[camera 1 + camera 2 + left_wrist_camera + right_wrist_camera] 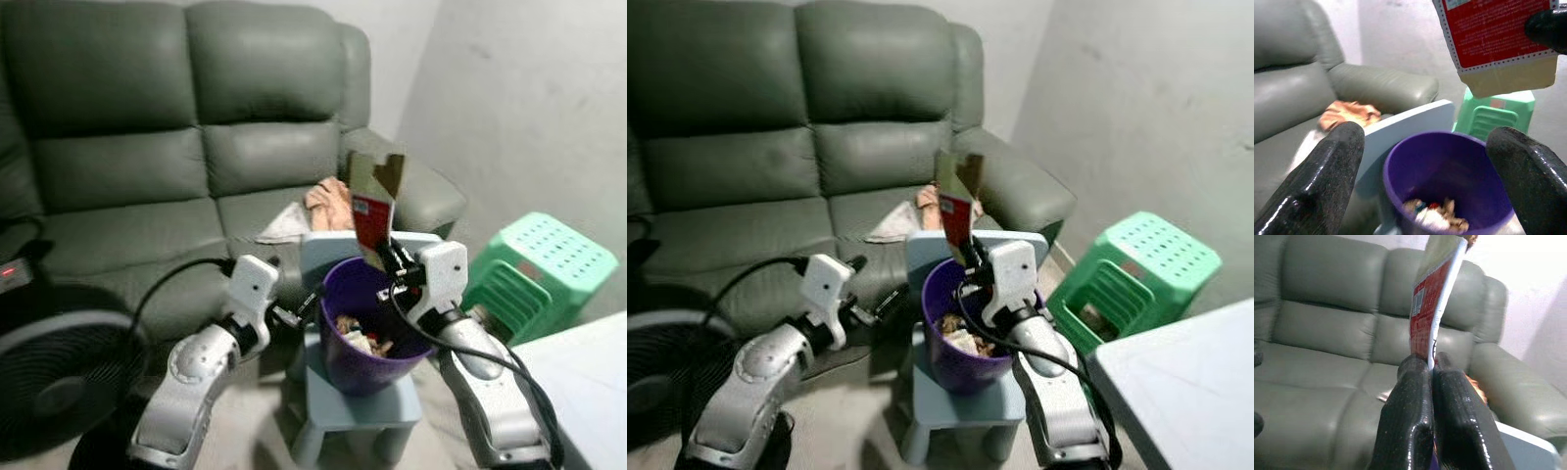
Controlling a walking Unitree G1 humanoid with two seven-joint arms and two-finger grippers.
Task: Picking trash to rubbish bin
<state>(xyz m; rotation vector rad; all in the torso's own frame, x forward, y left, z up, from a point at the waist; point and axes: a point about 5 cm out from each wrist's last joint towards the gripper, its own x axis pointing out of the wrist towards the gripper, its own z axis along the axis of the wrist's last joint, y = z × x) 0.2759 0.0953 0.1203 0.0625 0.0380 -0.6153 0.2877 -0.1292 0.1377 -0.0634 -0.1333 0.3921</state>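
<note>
**Carton over the bin, drop is next**

Going left to right. Far left on the floor we have a black fan point(54, 377), not in play. Behind everything sits the grey sofa point(147, 147), with an orange cloth point(330, 204) and a pale paper scrap point(284, 225) on its right seat.

Our left gripper point(294, 315) sits low, just beside the left rim of the purple bin point(367, 338). Its fingers point(1317, 181) are spread wide with nothing between them, pointing at the bin mouth.

The bin stands on a small blue chair point(358, 406), against the chair's backrest. It already has some crumpled trash point(362, 338) in the bottom.

Our right gripper point(389, 257) is at the back-right rim of the bin, fingers point(1410, 421) pinched tight on the lower edge of a red and tan carton point(374, 201). The carton stands roughly upright, sticking up above the bin, torn at the top. Its lower end is over the bin opening.

Right of that, a green plastic stool point(534, 264) by the wall, and a white tabletop corner point(588, 382) at the lower right.

Our read: we're at the release step. Next move calls for opening the right fingers. The carton is tall, so we'd want its base well inside the rim, or tipped inward, or it could topple out over the edge. Left arm needn't do anything.
</note>
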